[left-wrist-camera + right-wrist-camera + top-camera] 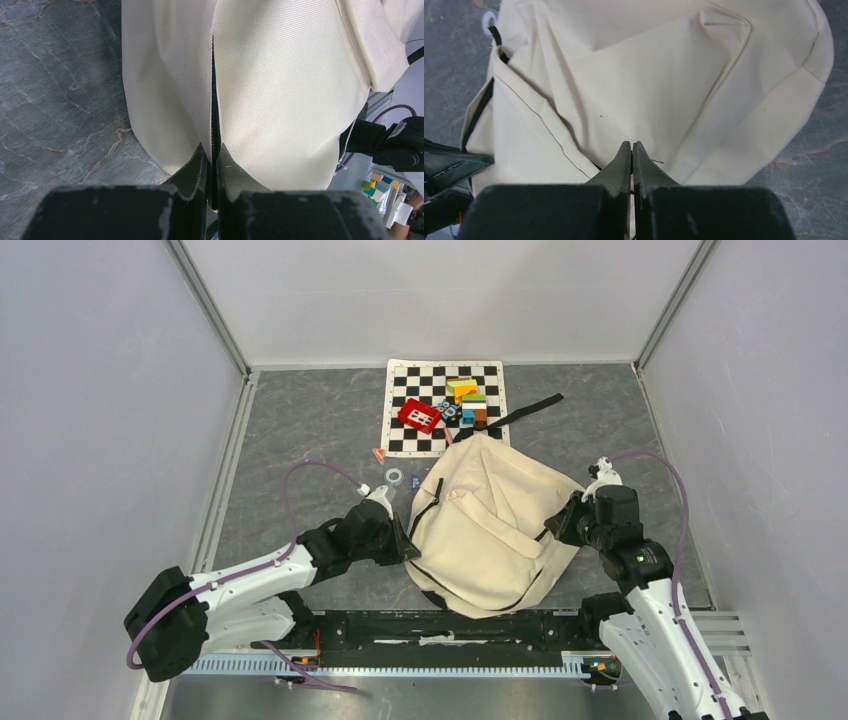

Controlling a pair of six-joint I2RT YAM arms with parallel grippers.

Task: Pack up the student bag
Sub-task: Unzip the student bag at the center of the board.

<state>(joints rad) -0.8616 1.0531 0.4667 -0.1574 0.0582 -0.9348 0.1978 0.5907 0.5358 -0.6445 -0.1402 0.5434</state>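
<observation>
Student bag (pixel 490 525), a large cream fabric backpack with black straps and zippers, is lying mid-table between both arms. Opening is being set up: black zipper seam (pixel 214 90) is being pinched by left gripper (pixel 212 150). Right gripper (pixel 631 146) is being held shut at the opposite edge, grip unconfirmed. Next: seam likely needing to be pulled apart.

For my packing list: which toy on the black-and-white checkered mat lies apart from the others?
The red block with white squares; the yellow, green, orange and blue blocks are clustered together.
</observation>
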